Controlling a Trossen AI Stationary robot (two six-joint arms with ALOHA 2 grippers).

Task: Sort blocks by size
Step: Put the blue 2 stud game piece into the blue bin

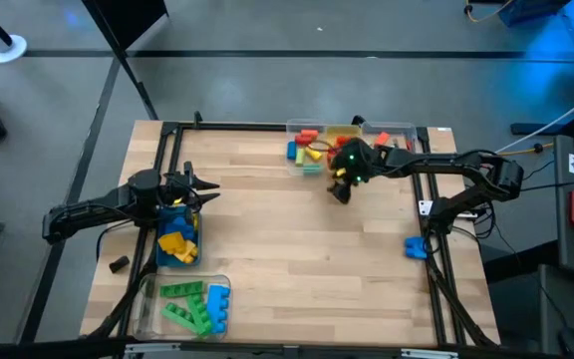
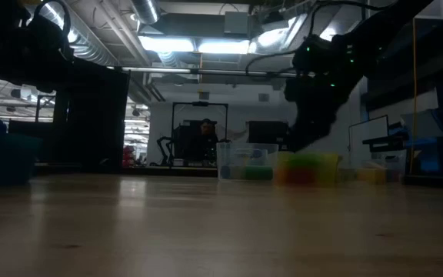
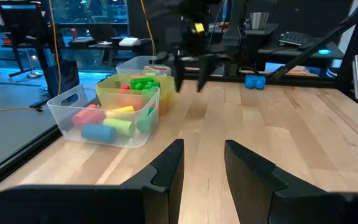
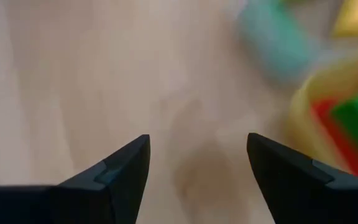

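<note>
Blocks in blue, red, yellow and orange lie in a clear bin [image 1: 305, 150] at the table's far right side. Beside it, a yellow bin [image 3: 132, 93] holds green and red blocks. My right gripper [image 1: 339, 194] hangs just near of these bins, slanting down over bare wood. It is open, with nothing between its fingers [image 4: 197, 168]. My left gripper [image 1: 207, 184] waits at the table's left, level and open, and holds nothing [image 3: 204, 162]. A single blue block [image 1: 415, 246] lies at the table's right edge.
Under the left arm stands a blue bin [image 1: 177, 239] with yellow blocks. A clear bin [image 1: 192, 304] near the front left holds green and blue blocks. Another clear bin [image 1: 392, 135] stands at the far right. The table's middle [image 1: 297, 249] is bare wood.
</note>
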